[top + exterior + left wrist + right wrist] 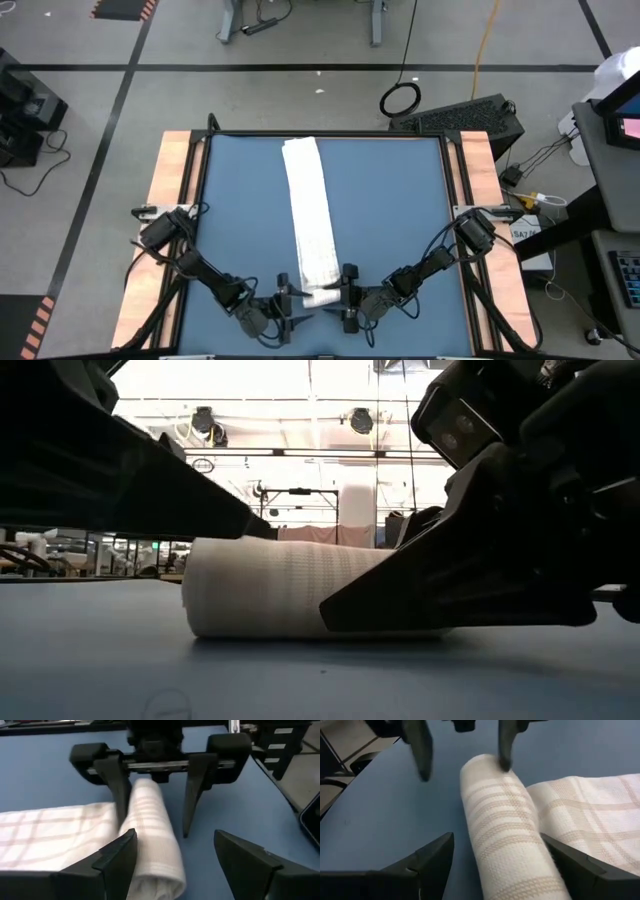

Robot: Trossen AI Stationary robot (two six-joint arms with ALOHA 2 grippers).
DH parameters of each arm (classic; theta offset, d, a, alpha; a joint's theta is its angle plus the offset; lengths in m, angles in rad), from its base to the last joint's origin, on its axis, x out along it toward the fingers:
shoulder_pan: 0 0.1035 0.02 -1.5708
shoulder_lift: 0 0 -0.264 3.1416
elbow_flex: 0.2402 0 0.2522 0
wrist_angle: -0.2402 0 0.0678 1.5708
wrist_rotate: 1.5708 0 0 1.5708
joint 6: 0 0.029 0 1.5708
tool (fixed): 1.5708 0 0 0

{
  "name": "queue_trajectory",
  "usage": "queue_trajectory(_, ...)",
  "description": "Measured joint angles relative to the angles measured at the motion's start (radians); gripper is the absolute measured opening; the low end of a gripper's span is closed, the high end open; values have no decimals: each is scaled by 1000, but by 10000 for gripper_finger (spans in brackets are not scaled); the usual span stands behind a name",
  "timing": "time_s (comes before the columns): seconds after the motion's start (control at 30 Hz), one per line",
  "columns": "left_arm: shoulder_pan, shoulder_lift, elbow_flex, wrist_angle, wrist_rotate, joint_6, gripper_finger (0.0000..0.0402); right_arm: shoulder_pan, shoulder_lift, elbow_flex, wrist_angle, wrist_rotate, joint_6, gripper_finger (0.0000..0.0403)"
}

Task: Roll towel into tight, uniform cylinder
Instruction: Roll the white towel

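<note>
One towel [309, 215] lies as a long strip down the middle of the bench [390, 210], its near end rolled up at the near edge. The roll's ends are partly hidden by two tools. Left tool [291, 296] and right tool [347, 298], both spread wide, flank the roll without gripping it.

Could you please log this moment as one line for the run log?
towel: near end rolled, rest flat | left end effector: open at roll | right end effector: open at roll
</note>
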Motion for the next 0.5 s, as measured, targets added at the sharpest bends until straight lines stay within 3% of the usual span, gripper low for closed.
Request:
queue_trajectory(0.27,2,51,23,-7,-10,-19,252,0,0,0,0,0,5,270)
queue_trajectory(0.5,2,53,24,-25,-83,-31,243,0,0,0,0,-2,5,270)
